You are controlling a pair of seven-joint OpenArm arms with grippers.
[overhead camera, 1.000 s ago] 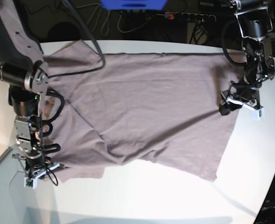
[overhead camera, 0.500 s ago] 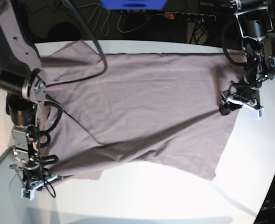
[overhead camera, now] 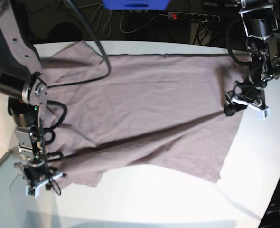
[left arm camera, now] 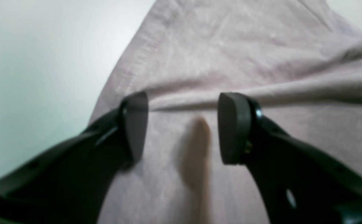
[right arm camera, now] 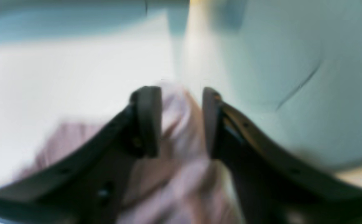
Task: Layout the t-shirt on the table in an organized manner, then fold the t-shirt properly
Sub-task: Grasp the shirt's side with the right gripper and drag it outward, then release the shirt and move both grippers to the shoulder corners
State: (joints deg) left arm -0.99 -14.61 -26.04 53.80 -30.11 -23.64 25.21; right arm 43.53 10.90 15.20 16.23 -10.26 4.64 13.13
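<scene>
The mauve t-shirt (overhead camera: pixel 149 104) lies spread over most of the white table (overhead camera: pixel 168 199), with diagonal creases and a rumpled front-left corner. At that corner my right gripper (overhead camera: pixel 44 183) stands at the table's left edge. In the blurred right wrist view its fingers (right arm camera: pixel 148 121) are parted, with loose shirt cloth (right arm camera: pixel 181 174) between and below them. My left gripper (overhead camera: pixel 244 105) hovers over the shirt's right edge. Its jaws (left arm camera: pixel 182 124) are open just above the cloth (left arm camera: pixel 230 46), a fold ridge running past the fingertips, the hem and bare table (left arm camera: pixel 44 62) on the left.
A power strip (overhead camera: pixel 192 16) with cables and a blue object (overhead camera: pixel 135 4) lie behind the table's far edge. The table's curved edge (overhead camera: pixel 277 180) runs down the right side. Black cables hang along the right arm at the left.
My right gripper drew the shirt's front-left part outward, flattening the folded-over flap, and its jaws have parted. The left arm has not moved.
</scene>
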